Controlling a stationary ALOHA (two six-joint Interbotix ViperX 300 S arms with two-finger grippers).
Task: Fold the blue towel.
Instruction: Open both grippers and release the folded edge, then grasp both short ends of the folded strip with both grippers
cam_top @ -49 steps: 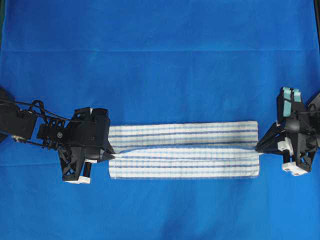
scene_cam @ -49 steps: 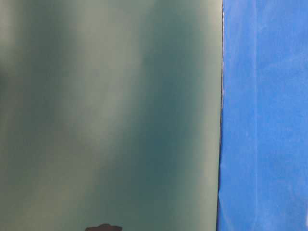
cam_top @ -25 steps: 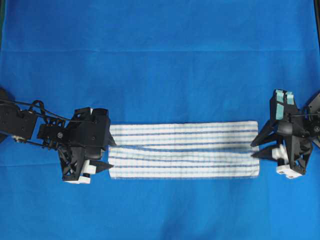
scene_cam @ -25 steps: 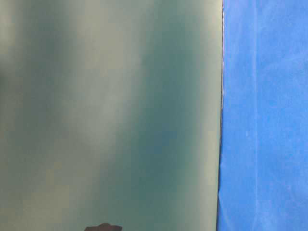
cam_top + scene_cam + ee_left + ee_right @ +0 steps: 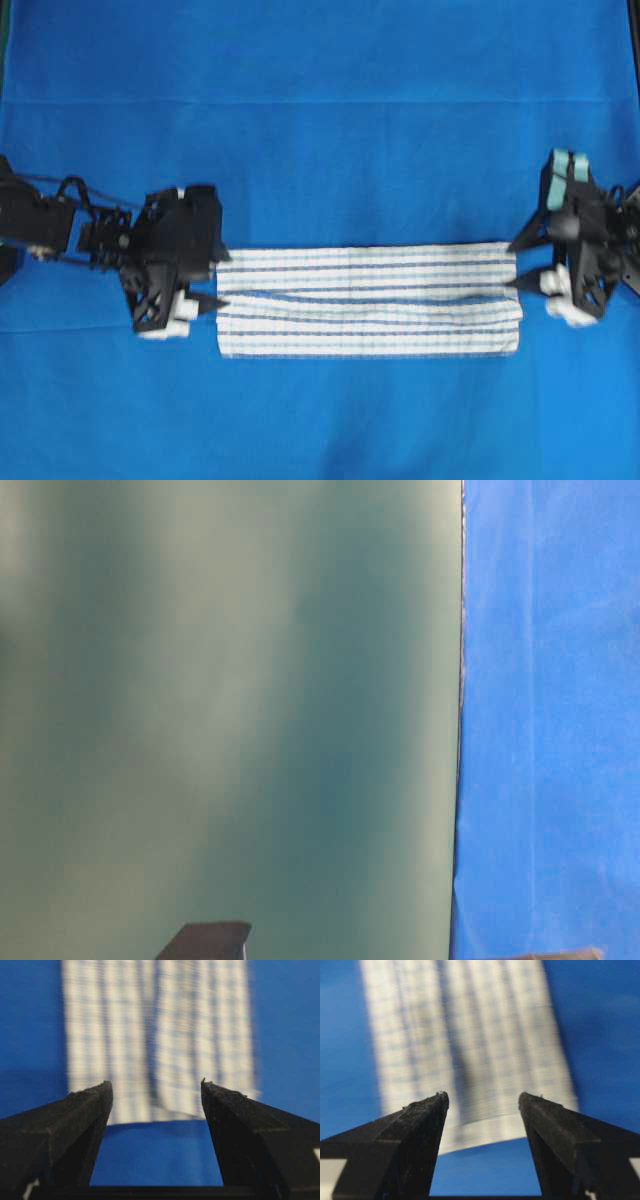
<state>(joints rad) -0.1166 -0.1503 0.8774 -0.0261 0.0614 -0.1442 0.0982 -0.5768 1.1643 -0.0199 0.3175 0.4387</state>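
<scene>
Overhead and wrist views of a folding trial. The blue towel (image 5: 368,299), white with thin blue stripes, lay as a long, narrow band on the blue-covered bench (image 5: 320,120), stretched between the two tools. The left tool (image 5: 217,279) stood just off the towel's left short edge, its jaws spread wide and empty; in its wrist view the blue towel (image 5: 157,1045) lay flat just ahead of the fingertips (image 5: 102,1095), with bare bench cloth in the gap between the jaws. The right tool (image 5: 528,264) stood at the opposite short edge, likewise wide open and holding nothing, the blue towel (image 5: 465,1045) lying just beyond its fingertips (image 5: 440,1102). A shallow ridge ran lengthwise along the middle of the band, where the folded layers did not sit quite flat. Judged from this arrangement, one lengthwise fold appeared done and a crosswise fold remained. The risks from here: a tool closing on only the top layer would peel the fold open; the ridge could be pressed into a crooked crease; and unequal lifting at the two ends would skew the edges out of alignment.
</scene>
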